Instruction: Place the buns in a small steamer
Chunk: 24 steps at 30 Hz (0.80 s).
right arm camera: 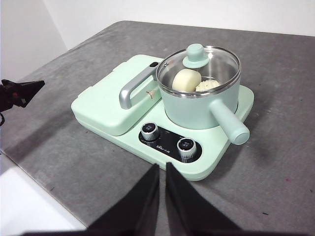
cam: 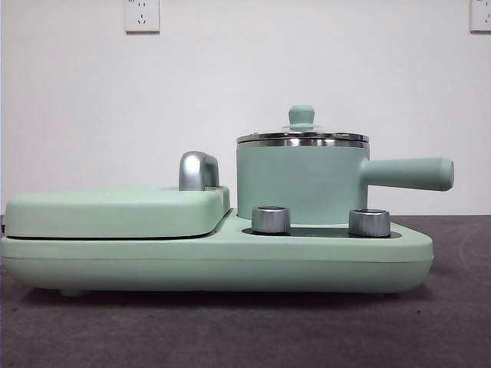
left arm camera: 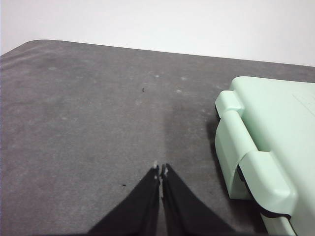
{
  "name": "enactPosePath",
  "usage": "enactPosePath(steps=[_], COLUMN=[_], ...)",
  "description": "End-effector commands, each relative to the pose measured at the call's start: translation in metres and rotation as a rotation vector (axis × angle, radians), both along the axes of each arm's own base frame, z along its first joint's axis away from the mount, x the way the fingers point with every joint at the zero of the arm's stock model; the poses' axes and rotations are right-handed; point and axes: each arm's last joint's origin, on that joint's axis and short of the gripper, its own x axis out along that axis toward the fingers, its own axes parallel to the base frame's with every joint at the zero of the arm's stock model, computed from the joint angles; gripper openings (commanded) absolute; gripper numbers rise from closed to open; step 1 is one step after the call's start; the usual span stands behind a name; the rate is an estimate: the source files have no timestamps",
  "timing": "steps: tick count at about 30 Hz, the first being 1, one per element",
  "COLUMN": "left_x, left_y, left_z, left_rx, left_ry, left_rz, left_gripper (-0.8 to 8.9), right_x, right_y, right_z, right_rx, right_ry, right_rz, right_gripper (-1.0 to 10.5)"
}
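Both buns [right arm camera: 186,79] are sitting inside the lidded small steamer [cam: 302,182]; left gripper [left arm camera: 161,169] and right gripper [right arm camera: 162,167] are hanging back from it, jaws pinched together, empty.

Even, diffuse indoor light in all views, fairly bright, no hard source visible. Front view sharp; white wall [cam: 77,115] slightly grey toward corners, soft shadow under the cooker base [cam: 215,264]. Steel rim [cam: 303,139] and knobs show mild glare. Left wrist view soft, washed out; pale griddle lid [left arm camera: 275,132] nearly overexposed. Right wrist view clear; glass lid [right arm camera: 199,64] has faint reflections, soft shadows on the grey tabletop [right arm camera: 275,162].
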Motion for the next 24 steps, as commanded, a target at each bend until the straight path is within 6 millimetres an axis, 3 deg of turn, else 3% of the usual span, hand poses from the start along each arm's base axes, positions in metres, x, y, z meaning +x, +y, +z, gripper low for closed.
enactPosePath(steps=[1, 6, 11, 19, 24], left_x=[0.001, 0.001, 0.001, 0.001, 0.001], left_y=[0.0, 0.0, 0.0, 0.0, 0.0], left_z=[-0.005, -0.005, -0.005, -0.005, -0.005], left_rx=[0.011, 0.011, 0.011, 0.011, 0.011], left_ry=[0.003, 0.003, 0.002, 0.002, 0.002], left_rz=[0.003, 0.003, 0.003, 0.003, 0.003], left_gripper=[0.12, 0.12, 0.12, 0.12, 0.12], right_x=[-0.001, 0.0, 0.017, 0.071, 0.088], right_y=[-0.001, 0.0, 0.012, 0.016, 0.01], right_z=[0.003, 0.003, -0.012, -0.076, -0.114], right_rx=[0.008, 0.008, 0.017, -0.02, -0.039], right_ry=[-0.016, -0.017, -0.027, -0.071, -0.055], right_rz=[0.011, 0.009, -0.119, -0.512, -0.638], right_gripper=[0.2, 0.2, 0.2, 0.2, 0.2])
